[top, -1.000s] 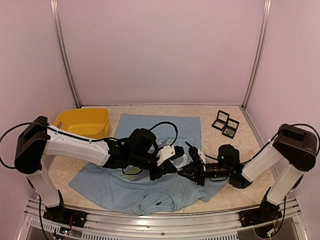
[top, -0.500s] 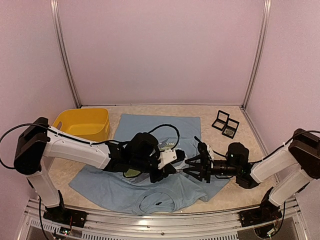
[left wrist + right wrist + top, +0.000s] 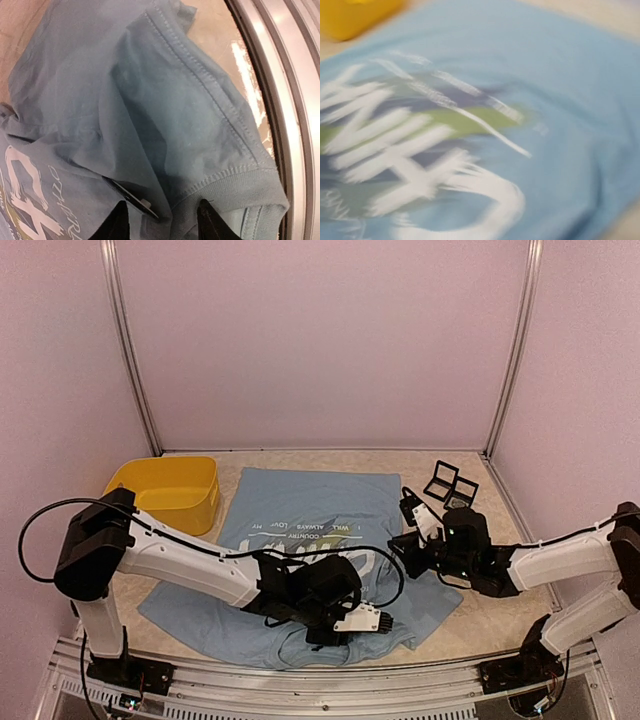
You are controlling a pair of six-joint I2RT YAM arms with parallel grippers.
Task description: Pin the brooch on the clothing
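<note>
The clothing (image 3: 300, 500), a light blue T-shirt with white lettering, lies spread on the table. My left gripper (image 3: 374, 621) is low over its near part by the collar. In the left wrist view the left gripper (image 3: 163, 222) is open, its dark fingertips (image 3: 120, 220) apart over rumpled fabric (image 3: 175, 100) beside the ribbed collar (image 3: 240, 185). A small dark flat piece with a pale stud (image 3: 135, 198) sticks out of a fold by the left tip; I cannot tell if it is the brooch. My right gripper (image 3: 406, 525) hovers over the shirt's right edge; its blurred wrist view shows only the print (image 3: 420, 165), no fingers.
A yellow bin (image 3: 165, 485) stands at the back left beside the shirt. Two small open black boxes (image 3: 450, 487) sit at the back right. The metal rail of the table's near edge (image 3: 295, 100) runs close to the collar.
My left gripper has left the shirt's middle, moved toward the collar near the front edge and opened. My right arm has drawn back to the right, away from the left gripper.
</note>
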